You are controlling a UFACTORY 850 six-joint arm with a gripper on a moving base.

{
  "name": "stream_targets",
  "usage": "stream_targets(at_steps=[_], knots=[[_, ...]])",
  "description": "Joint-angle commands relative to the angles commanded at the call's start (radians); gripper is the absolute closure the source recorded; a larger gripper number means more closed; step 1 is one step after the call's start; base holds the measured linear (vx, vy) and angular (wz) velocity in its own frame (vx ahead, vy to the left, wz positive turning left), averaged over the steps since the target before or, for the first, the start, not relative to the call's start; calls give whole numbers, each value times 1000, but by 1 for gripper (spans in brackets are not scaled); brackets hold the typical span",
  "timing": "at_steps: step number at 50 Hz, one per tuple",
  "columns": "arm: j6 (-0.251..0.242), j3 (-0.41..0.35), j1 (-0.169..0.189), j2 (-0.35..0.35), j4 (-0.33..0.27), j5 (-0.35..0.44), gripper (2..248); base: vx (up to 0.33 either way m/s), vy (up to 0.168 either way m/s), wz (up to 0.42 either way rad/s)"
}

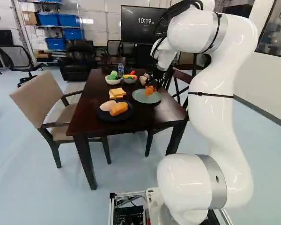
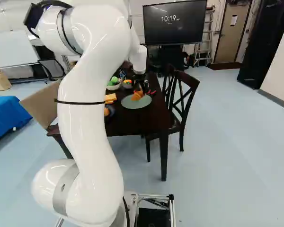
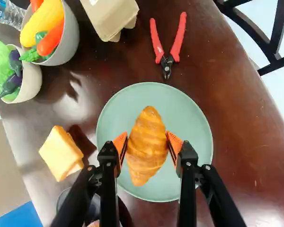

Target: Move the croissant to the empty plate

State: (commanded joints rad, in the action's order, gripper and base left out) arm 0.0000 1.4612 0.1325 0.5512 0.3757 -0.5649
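The gripper (image 2: 140,88) points down over the green plate (image 2: 130,103) with the croissant (image 2: 137,95) at its tips. Seen from the wrist, the gripper (image 3: 147,142) is shut on the croissant (image 3: 147,163), an orange pad touching each side near its middle. Below the croissant lies the round green plate (image 3: 194,123), with nothing on it. The croissant hangs just above the plate. A dark plate (image 1: 103,117) with other food stands nearer the base on the same table.
Beyond the green plate lie red-handled pliers (image 3: 166,59) and a brown box (image 3: 111,16). Two bowls (image 3: 68,40) of toy vegetables and bread slices (image 3: 61,153) are on its other side. Chairs (image 2: 182,101) flank the dark table (image 1: 86,101); a bottle (image 1: 121,70) stands behind the bowls.
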Motion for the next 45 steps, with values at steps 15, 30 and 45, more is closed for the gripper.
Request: stream_targets(at_steps=[15, 30, 45], knots=[[0, 10, 0, 39, 0, 0, 118, 0, 0, 0], [0, 10, 0, 41, 0, 0, 109, 0, 0, 0], [0, 10, 0, 41, 0, 0, 11, 0, 0, 0]])
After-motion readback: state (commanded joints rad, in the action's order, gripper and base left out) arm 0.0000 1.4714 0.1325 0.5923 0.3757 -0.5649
